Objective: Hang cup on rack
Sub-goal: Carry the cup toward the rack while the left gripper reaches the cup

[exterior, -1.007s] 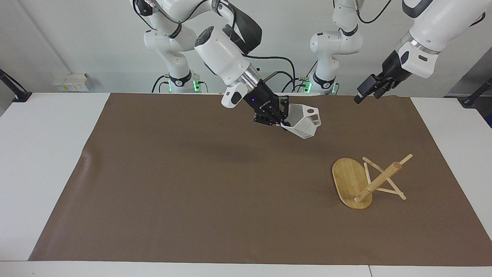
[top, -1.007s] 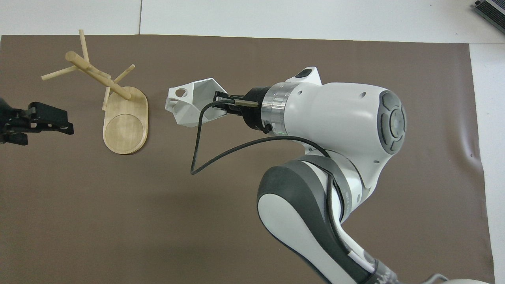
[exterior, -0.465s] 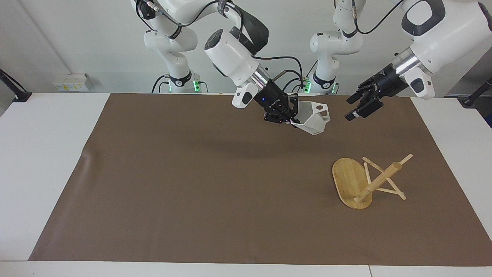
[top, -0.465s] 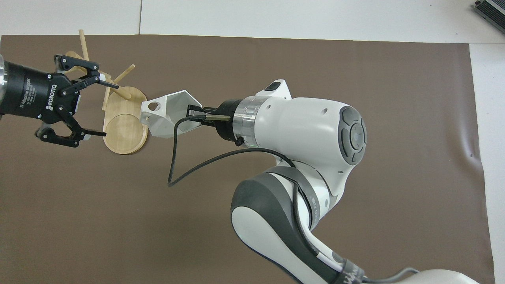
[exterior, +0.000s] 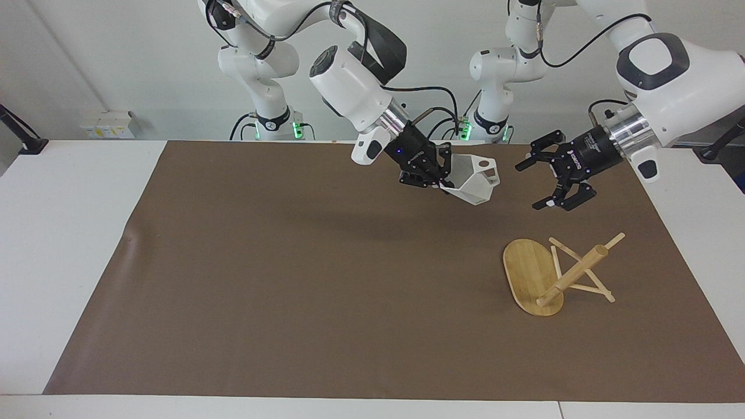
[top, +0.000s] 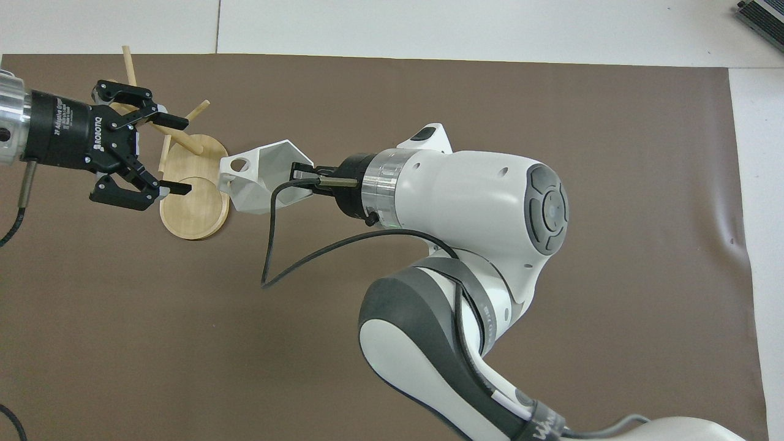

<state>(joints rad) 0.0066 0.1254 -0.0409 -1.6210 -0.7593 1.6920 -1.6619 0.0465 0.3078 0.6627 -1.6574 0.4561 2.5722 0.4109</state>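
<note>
My right gripper (exterior: 441, 181) is shut on the rim of the white faceted cup (exterior: 476, 179) and holds it tilted in the air over the mat, with the pierced handle toward the left arm's end. The cup also shows in the overhead view (top: 257, 177), with the right gripper (top: 301, 176) at its rim. The bamboo rack (exterior: 528, 272) stands on its oval base toward the left arm's end, farther from the robots than the cup. My left gripper (exterior: 527, 187) is open in the air beside the cup's handle. In the overhead view the left gripper (top: 184, 158) covers part of the rack (top: 196, 202).
A brown mat (exterior: 291, 279) covers most of the white table (exterior: 75, 233). The right arm's forearm and cable (top: 465, 202) hang over the mat's middle.
The left gripper has swung in from its end of the table and come down toward the cup, fingers open. The right gripper carried the cup toward the rack, then stayed still.
</note>
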